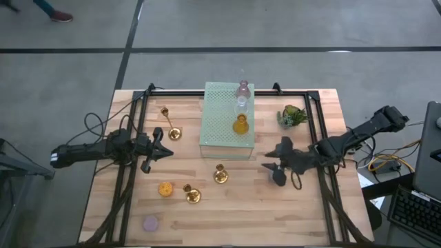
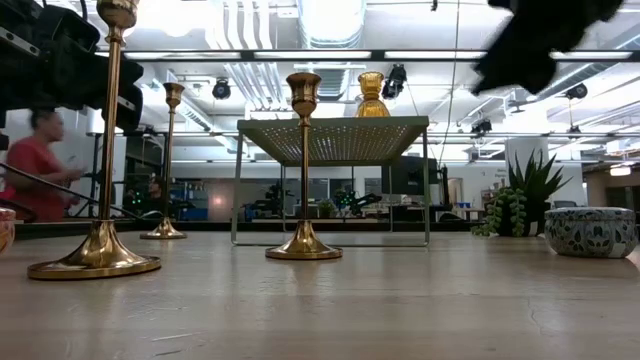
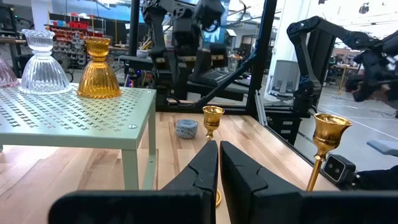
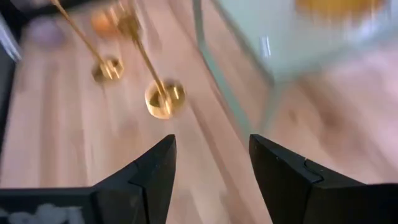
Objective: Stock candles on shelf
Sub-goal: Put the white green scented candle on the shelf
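The mint-green shelf [image 1: 222,131] stands at the table's far middle. Along its right side stand a mauve-pink glass candle [image 1: 242,89] holder, a clear one [image 1: 241,105] and an amber one [image 1: 240,125]. An orange candle [image 1: 165,188] and a lilac one [image 1: 150,223] sit on the table at the near left. A pale blue patterned candle jar [image 2: 590,231] rests on the table at the right. My right gripper [image 1: 272,164] hovers open right of the shelf's near corner, with nothing between its fingers [image 4: 158,163]. My left gripper [image 1: 164,153] is shut and empty, left of the shelf.
Three brass candlesticks [image 1: 170,131] [image 1: 220,174] [image 1: 191,195] stand left of and in front of the shelf. A small green plant [image 1: 293,116] sits at the far right. Black frame rails [image 1: 131,172] [image 1: 324,180] run along both sides of the table.
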### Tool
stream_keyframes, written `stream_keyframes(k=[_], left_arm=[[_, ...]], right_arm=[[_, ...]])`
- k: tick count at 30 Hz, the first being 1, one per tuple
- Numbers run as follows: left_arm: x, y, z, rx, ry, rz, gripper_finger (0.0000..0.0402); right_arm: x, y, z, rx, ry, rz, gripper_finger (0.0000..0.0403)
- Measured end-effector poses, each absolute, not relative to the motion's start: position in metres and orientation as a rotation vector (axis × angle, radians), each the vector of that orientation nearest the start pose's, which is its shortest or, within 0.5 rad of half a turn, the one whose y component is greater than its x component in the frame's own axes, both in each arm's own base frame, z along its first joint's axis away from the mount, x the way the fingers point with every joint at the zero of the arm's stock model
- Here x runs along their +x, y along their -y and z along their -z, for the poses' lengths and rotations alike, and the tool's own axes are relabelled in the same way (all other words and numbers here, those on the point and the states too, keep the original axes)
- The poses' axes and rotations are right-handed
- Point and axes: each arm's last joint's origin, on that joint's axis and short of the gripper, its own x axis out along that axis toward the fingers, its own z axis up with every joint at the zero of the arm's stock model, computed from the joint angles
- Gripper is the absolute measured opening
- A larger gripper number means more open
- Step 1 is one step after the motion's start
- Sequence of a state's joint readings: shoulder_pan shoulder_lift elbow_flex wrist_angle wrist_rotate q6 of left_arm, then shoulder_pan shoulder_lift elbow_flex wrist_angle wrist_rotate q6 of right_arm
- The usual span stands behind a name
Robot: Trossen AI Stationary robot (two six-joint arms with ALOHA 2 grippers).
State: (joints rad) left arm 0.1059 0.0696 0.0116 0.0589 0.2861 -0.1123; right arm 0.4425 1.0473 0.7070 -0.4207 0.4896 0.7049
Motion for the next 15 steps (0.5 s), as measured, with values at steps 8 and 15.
stream_keyframes(k=[8, 15], left_arm=[[0.101, -0.002, -0.168, -0.112, -0.009, 0.18, 0.0021], [0.101, -0.002, -0.168, -0.112, -0.009, 0.18, 0.0021]], right_arm=[[0.17, -0.085, -0.226, 0.508, -0.861, 0.332, 0.0211], [0.172, -0.089, -0.211, 0.528, -1.003, 0.358, 0.0263]])
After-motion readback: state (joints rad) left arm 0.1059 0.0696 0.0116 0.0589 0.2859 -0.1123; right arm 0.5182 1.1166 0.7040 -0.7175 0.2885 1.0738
